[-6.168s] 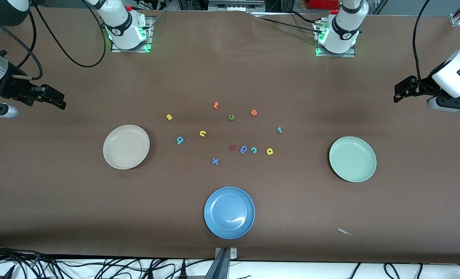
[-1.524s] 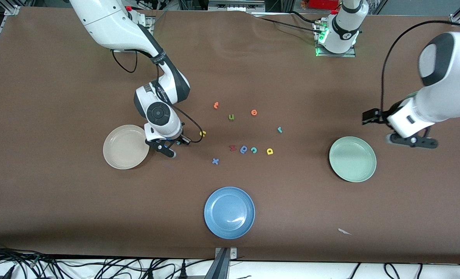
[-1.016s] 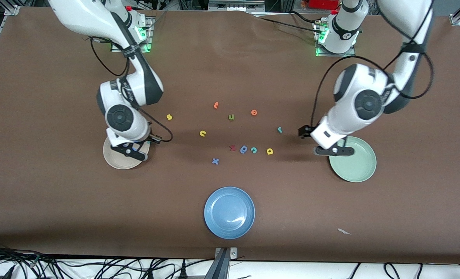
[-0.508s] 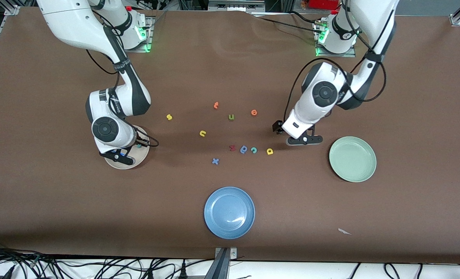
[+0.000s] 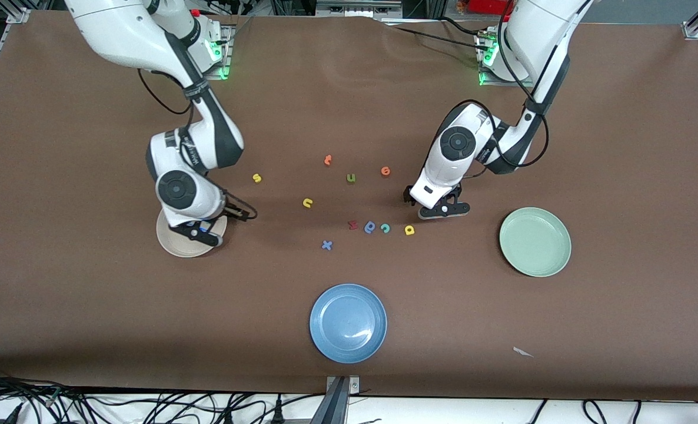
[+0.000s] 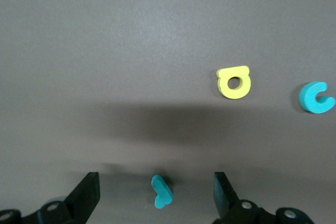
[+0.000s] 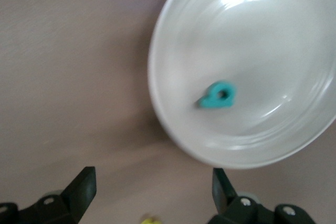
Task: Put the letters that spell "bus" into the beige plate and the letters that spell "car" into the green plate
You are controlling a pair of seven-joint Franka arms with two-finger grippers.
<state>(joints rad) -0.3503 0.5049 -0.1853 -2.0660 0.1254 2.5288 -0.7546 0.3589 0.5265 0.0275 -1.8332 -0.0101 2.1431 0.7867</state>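
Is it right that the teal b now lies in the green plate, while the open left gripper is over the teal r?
Not quite. The right wrist view shows the teal b in the beige plate, not the green one. The open left gripper is indeed over the teal r.

table cover point(image 5: 90, 306): matt brown, looks like cloth or paper, faint creases
beige plate point(image 7: 173, 35): glossy and smooth, light glinting off it
blue plate point(image 5: 325, 344): same shiny glaze, bright highlight at about 5 o'clock
green plate point(image 5: 535, 265): smooth, softer sheen
teal b point(image 7: 218, 96): matt, foamy
yellow a point(image 6: 234, 82): matt foam, clean-cut edges
arm shells point(image 5: 119, 23): glossy white plastic
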